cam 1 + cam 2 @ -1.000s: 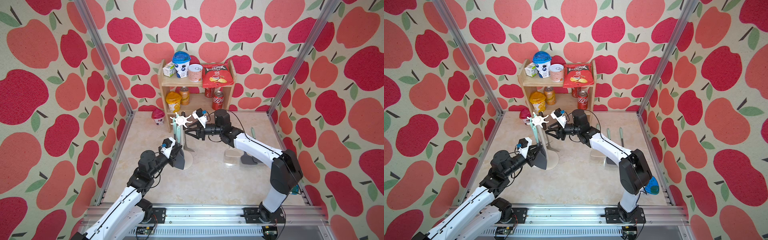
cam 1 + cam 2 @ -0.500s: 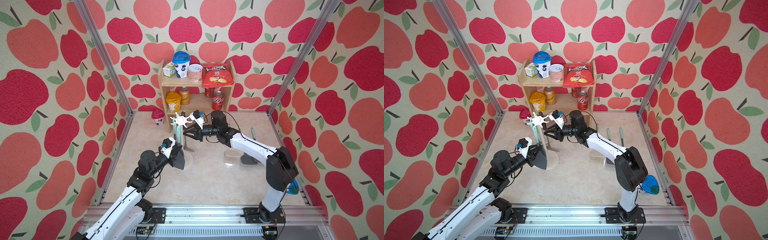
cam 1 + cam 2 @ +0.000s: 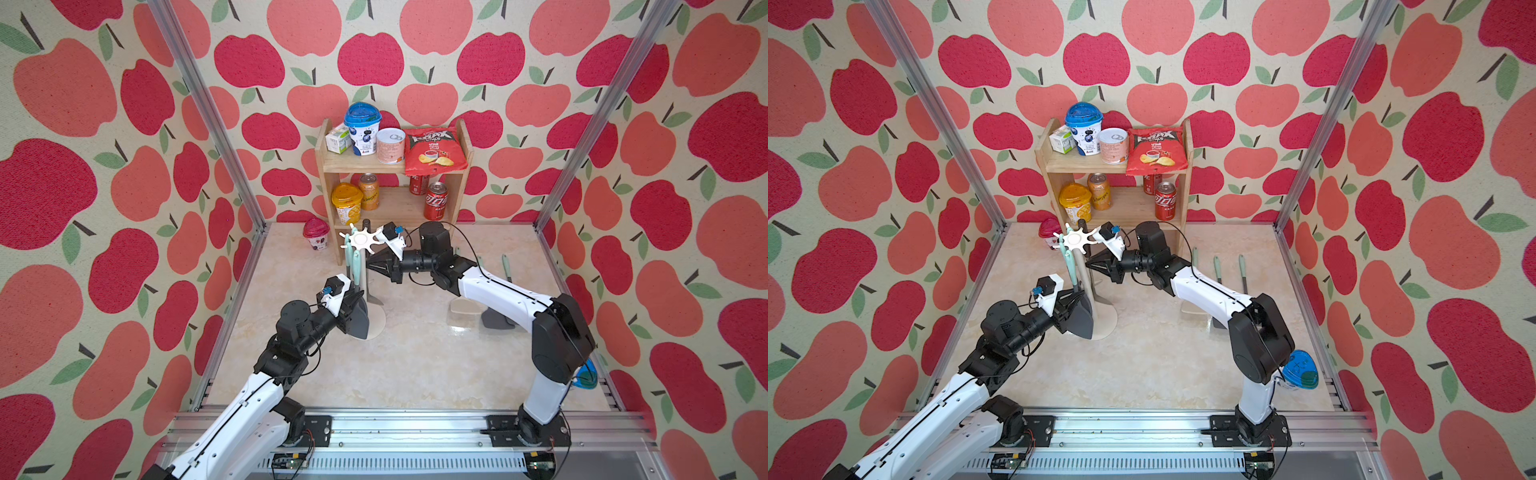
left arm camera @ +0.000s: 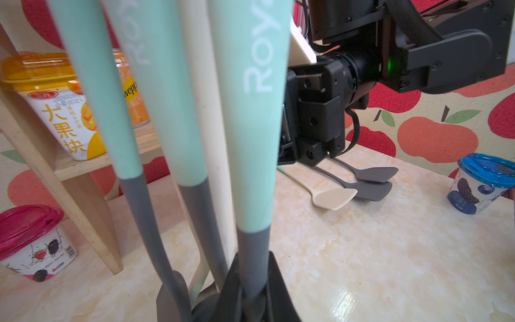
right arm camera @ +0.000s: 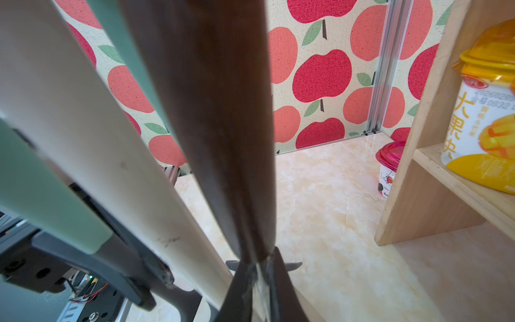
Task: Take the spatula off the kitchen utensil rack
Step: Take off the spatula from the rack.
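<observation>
The white kitchen utensil rack shows in both top views, with its star crown (image 3: 362,240) (image 3: 1076,240) and round base (image 3: 376,322). Several utensils hang from it, their heads mostly hidden, so I cannot tell which is the spatula. My left gripper (image 3: 358,307) (image 4: 253,262) is well above the table beside the pole (image 4: 206,139). It is shut on the grey neck of a mint-handled utensil (image 4: 256,139). My right gripper (image 3: 369,266) (image 5: 257,260) reaches the pole from the right, below the crown. It is shut on a dark brown-handled utensil (image 5: 217,111).
A wooden two-tier shelf (image 3: 328,187) with cans, cups and a chip bag stands behind the rack. A pink-lidded cup (image 3: 316,235) sits to its left. A beige spatula (image 3: 463,306) and two grey ones (image 3: 496,320) lie on the table under my right arm. A blue cup (image 3: 1300,370) sits at the right arm's base.
My right gripper was already at the rack's pole and has closed on the dark handle. The left arm and its utensil have stayed put.
</observation>
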You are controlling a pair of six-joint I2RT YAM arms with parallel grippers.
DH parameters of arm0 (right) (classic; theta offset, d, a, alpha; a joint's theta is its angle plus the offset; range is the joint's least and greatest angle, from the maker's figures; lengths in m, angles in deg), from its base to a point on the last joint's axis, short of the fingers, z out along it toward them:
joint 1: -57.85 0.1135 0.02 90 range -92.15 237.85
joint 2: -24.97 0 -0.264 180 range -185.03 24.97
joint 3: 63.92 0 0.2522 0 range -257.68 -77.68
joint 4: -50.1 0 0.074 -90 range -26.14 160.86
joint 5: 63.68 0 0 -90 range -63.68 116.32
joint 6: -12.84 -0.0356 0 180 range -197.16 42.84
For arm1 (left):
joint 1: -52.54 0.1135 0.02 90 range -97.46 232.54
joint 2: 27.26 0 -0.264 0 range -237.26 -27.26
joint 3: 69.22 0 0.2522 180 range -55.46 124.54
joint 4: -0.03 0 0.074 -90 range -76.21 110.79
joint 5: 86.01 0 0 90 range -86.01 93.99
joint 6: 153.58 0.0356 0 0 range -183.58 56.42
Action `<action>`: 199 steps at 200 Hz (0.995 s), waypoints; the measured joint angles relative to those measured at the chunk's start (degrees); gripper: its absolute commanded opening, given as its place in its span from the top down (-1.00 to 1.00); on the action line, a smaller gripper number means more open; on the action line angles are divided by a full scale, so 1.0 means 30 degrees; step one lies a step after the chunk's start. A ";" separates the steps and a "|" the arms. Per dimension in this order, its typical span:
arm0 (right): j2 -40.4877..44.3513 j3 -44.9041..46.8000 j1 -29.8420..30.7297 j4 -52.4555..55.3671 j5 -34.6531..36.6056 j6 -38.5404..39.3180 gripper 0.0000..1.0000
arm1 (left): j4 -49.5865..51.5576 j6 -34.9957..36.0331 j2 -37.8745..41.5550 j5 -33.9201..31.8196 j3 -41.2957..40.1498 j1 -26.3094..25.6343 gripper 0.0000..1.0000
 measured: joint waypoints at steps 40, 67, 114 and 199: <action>0.0248 0.0000 0.0379 0.0342 0.1661 0.0525 1.00 | 0.0007 0.0000 0.0015 -0.0015 0.0000 0.0000 1.00; 0.0372 0.0007 0.0583 0.0430 0.2994 0.0612 1.00 | 0.0007 -0.0051 0.0029 -0.0066 0.0000 0.0000 1.00; 0.0896 0.0758 0.0525 0.0262 0.6339 0.0321 1.00 | 0.0117 -0.0124 0.0109 0.0029 0.0000 -0.0007 1.00; 0.1494 0.1821 0.0270 0.0918 1.1067 -0.0401 1.00 | 0.0138 -0.0117 0.0109 0.0087 0.0000 -0.0007 1.00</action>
